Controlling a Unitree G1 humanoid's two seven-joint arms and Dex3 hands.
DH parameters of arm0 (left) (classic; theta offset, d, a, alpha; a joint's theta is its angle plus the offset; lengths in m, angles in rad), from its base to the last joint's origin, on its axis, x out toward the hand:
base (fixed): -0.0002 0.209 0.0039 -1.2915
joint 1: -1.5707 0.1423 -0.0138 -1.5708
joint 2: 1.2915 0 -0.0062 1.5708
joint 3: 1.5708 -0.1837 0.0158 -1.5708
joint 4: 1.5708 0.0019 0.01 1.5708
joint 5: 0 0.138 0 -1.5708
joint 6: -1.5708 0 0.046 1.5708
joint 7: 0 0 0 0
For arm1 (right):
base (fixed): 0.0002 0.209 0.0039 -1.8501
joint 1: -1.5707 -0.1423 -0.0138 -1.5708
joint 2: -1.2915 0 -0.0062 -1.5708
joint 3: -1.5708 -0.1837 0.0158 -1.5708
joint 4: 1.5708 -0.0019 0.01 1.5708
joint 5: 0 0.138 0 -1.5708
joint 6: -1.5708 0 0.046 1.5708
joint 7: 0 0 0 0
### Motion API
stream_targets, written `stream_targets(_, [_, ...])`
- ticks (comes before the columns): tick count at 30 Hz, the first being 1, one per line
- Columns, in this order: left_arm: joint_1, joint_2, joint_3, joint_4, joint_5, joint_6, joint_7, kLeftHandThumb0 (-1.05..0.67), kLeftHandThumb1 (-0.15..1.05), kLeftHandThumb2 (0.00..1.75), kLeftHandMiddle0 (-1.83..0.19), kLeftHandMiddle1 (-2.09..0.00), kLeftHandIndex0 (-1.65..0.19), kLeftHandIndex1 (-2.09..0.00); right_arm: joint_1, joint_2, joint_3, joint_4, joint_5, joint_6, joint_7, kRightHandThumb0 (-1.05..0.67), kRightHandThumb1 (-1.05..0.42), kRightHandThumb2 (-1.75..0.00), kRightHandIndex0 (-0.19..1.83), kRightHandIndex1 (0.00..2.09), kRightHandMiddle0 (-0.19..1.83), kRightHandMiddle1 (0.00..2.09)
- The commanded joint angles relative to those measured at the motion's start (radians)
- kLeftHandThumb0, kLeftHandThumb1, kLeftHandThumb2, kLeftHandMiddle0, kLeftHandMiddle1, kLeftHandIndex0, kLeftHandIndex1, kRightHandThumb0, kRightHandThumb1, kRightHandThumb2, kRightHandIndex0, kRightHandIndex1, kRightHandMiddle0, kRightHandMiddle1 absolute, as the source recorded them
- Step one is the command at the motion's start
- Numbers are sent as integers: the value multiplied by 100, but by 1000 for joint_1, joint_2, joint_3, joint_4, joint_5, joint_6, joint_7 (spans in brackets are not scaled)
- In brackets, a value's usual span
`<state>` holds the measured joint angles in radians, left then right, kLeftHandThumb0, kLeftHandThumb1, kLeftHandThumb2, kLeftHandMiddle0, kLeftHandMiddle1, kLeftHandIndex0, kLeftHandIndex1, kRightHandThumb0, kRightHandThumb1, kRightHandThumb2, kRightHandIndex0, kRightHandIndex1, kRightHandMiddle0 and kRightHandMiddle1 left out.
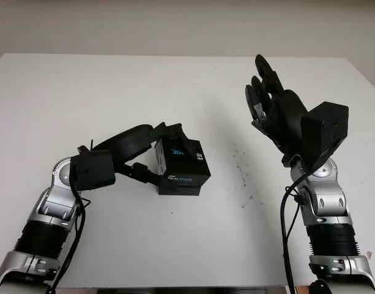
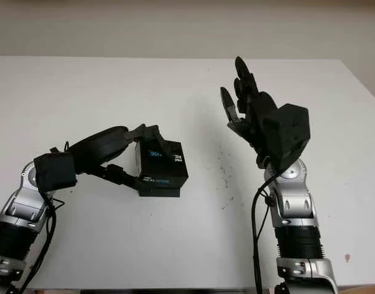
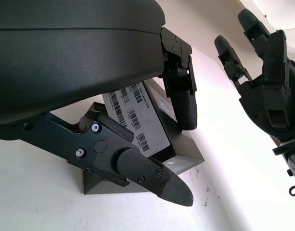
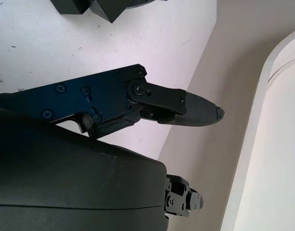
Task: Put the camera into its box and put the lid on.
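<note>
left hand (image 1: 152, 160): near left, closed around the box (image 1: 182, 165), which sits low on the desk (image 1: 114, 92), tilted on its base.
right hand (image 1: 274, 107): open, raised, well right of the box.
risk: tilted lid may jam or skid if pressed off-square.
room: bare desk all round; far edge well apart.

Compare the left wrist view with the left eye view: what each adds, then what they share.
Left wrist view: a white barcode label on the black cardboard camera box. Left eye view: blue print on the box's face, and the white table's far edge. Shared: the left hand gripping the box; the open right hand raised apart from it.
</note>
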<state>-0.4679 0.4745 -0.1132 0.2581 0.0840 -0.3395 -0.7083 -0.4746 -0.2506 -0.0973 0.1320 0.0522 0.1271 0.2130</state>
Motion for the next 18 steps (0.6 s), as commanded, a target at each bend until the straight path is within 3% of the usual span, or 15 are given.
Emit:
stream_targets(1, [6, 30, -20, 10, 30, 8, -2, -11, 105, 9, -37, -163, -28, -151, 5, -10, -3, -23, 3, -6, 1, -60, -105, -57, -9, 6, -12, 13])
stream_targets(9, [2, 61, -37, -8, 64, -7, -16, -11, 105, 10, -32, -163, -25, -150, 3, -9, -1, -20, -4, -4, -5, -60, -105, -57, -8, 6, -11, 12])
stream_targets(18, [-13, 152, -105, -51, 332, -139, 93, -14, 105, 14, -24, -162, -25, -146, 6, -9, -2, -25, 0, -3, -3, -60, -105, -57, -9, 6, -11, 11])
